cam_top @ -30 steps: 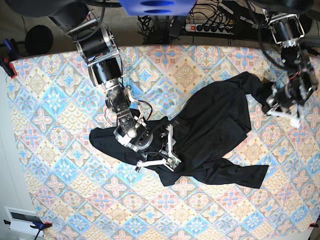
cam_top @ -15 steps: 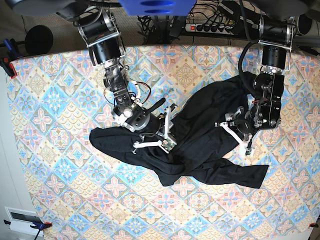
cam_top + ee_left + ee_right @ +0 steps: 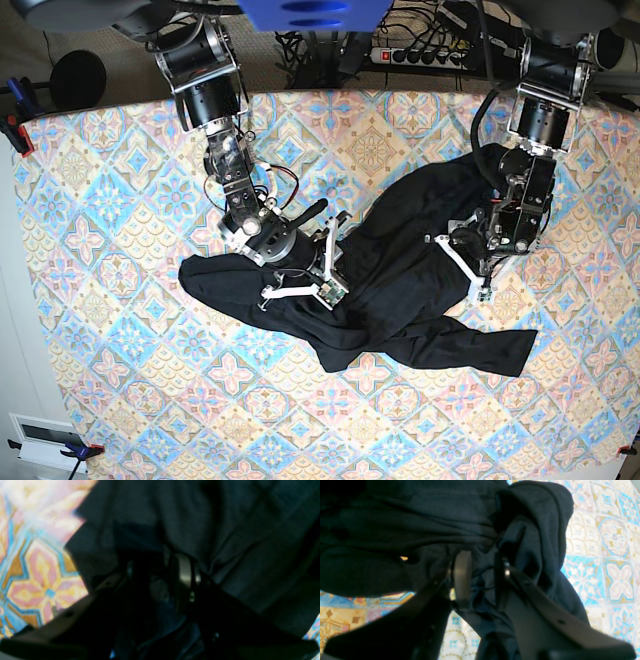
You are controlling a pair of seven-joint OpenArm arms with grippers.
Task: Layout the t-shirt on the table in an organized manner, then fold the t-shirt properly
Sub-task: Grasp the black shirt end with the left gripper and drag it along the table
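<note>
Left gripper down at, right one above crumpled t-shirt (image 3: 420,270) on table (image 3: 110,330). Right gripper (image 3: 480,565): fingers parted, dark cloth below them, nothing pinched. Left gripper (image 3: 162,580): blurred, lost in black cloth; spread or pinching, cannot tell.

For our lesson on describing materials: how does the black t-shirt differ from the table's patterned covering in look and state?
The t-shirt is plain black; the table covering is patterned in blue, pink, cream and yellow. The t-shirt lies crumpled and creased; the table covering is spread flat. Both are cloth.
</note>
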